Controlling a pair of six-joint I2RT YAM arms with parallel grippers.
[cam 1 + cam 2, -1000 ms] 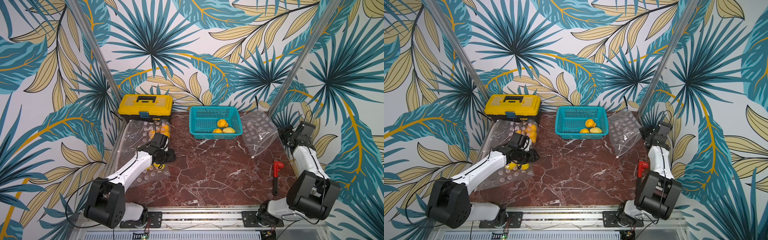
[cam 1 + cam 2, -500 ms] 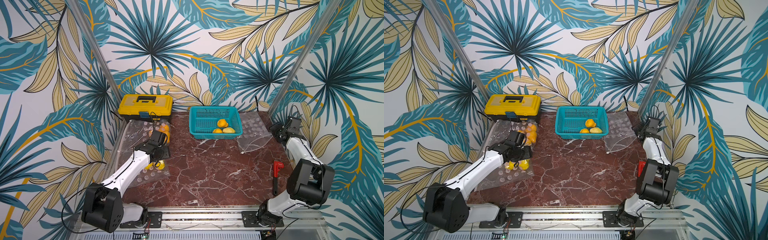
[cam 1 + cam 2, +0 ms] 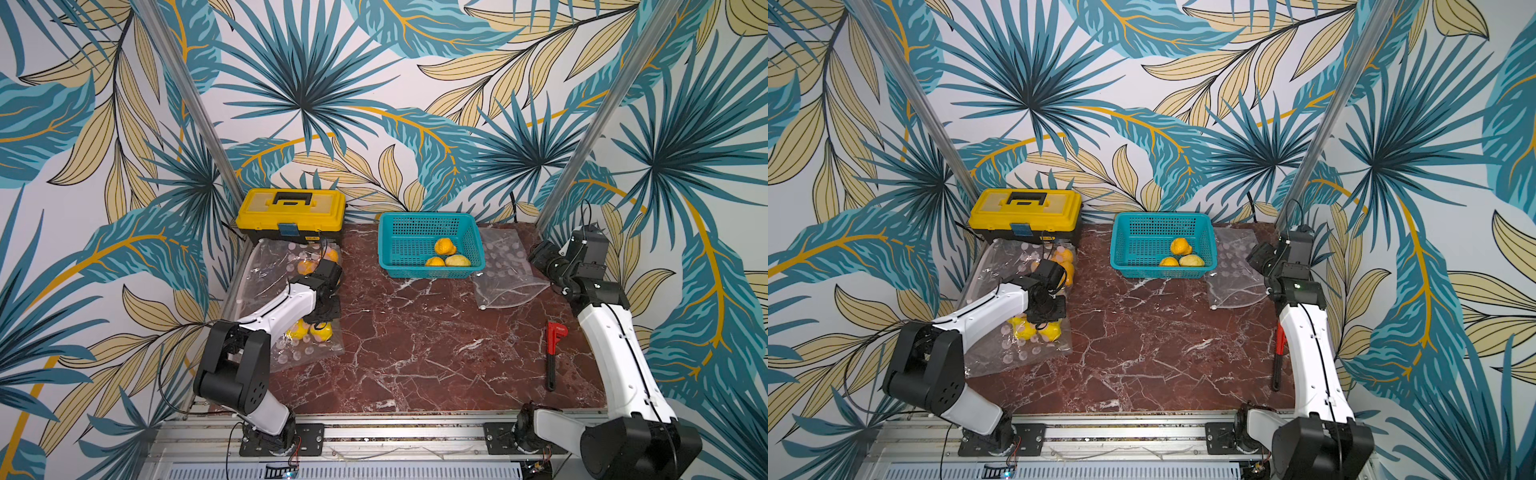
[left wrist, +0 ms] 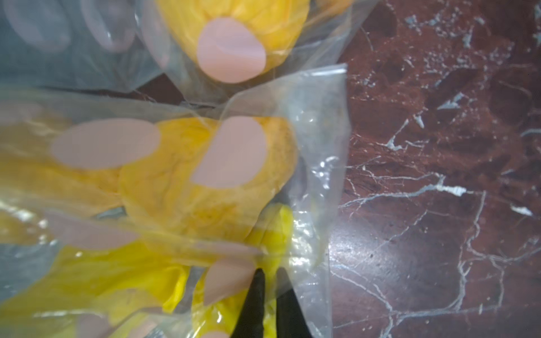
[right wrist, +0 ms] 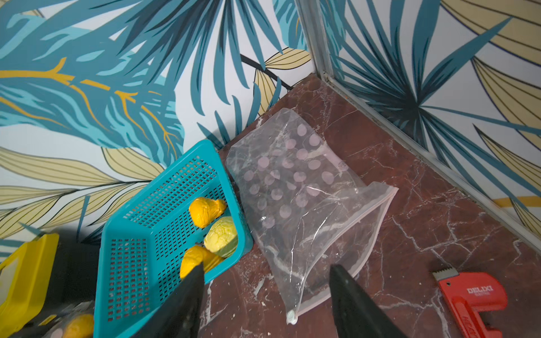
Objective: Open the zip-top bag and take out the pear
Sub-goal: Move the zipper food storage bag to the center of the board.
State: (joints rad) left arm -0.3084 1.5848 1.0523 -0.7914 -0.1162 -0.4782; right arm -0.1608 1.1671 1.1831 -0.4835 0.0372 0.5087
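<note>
Two arms, left arm (image 3: pixel 282 309) and right arm (image 3: pixel 611 345): white link shells, black joint housings, thin black cables, black wedge-shaped pincer fingers (image 5: pixel 351 295), black bolted base plates (image 3: pixel 311 438) on aluminium rail (image 3: pixel 399 428).

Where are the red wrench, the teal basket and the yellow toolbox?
red wrench (image 3: pixel 556 331): in a top view, its head.
teal basket (image 3: pixel 415 271): in a top view, front wall.
yellow toolbox (image 3: pixel 262 210): in a top view, its lid.

**Layout of the work area.** In both top views we place the toolbox (image 3: pixel 291 210) at the upper left of the surface (image 3: pixel 415 340). The basket (image 3: pixel 399 249) stands to its right and holds three fruits (image 3: pixel 445 246). The right bag (image 3: pixel 505 276) lies just right of the basket. Below the toolbox lie the upper bag (image 3: pixel 270 266) and the lower bag (image 3: pixel 307 353), each containing fruit. The wrench (image 3: pixel 552 353) lies at lower right.
</note>
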